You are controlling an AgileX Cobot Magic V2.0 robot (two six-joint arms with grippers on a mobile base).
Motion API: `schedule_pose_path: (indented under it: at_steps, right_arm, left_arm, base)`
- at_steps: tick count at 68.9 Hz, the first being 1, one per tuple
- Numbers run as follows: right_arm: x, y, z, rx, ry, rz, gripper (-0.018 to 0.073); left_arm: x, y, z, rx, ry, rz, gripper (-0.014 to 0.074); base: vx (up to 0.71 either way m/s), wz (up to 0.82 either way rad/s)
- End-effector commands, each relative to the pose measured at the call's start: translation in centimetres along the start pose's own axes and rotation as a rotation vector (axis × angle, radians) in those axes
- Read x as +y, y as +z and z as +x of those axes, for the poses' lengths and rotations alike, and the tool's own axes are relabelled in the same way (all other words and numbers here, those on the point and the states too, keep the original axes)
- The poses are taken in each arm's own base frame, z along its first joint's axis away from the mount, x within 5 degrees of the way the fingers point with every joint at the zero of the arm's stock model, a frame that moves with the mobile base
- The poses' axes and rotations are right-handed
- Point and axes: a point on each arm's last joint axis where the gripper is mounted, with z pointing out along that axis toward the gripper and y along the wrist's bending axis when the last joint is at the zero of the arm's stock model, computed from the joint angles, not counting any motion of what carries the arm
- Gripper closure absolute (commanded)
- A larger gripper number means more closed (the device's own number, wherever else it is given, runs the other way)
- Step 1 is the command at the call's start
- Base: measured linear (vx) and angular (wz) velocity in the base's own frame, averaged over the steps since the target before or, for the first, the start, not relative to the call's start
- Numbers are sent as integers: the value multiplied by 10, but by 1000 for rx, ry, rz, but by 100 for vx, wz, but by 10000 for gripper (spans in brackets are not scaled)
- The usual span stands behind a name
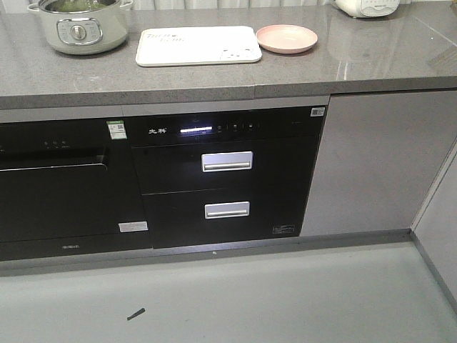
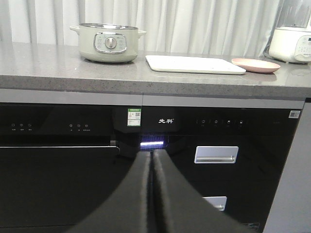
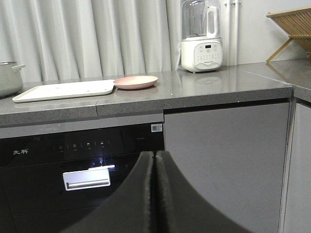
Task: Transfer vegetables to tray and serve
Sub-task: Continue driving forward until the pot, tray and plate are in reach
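I look for the vegetables (image 1: 71,6) first. In the front view I see only a bit of green at the top of the pot (image 1: 80,28), at the far left of the table (image 1: 357,64). The two wrist views show just the pot wall, so the green is hidden there. I cannot tell the shape of the leaves from here.

I think the green will be very light and soft. It may be wet and slippery, and it could rip if I squeeze hard. I would pinch a thick part near the middle, not a thin edge, and lift slowly.

The tray (image 1: 193,51) lies flat on the table, just right of the pot. It is big, cream and has round corners, with nothing on it. It looks stiff and smooth, so I would hold it by the rim. The pink plate (image 1: 286,47) sits close beside the tray on its right.

The left tool (image 2: 151,153) has its two fingers pressed together and holds nothing. The right tool (image 3: 154,153) is the same. Both hang low, in front of the black cupboard (image 1: 228,193), well apart from the pot.
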Motion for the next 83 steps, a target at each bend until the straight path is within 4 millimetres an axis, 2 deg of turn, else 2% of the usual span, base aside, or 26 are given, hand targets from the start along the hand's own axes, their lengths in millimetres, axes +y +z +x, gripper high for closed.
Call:
schedule_pose_path:
  at_steps: [1, 83]
  right_arm:
    - [0, 0, -2, -65, -20, -4, 562]
    - [0, 0, -2, -65, -20, -4, 562]
  left_arm:
    - [0, 0, 1, -61, -13, 16, 602]
    - [0, 0, 1, -61, -13, 16, 602]
  base:
    - [7, 0]
    - [5, 0]
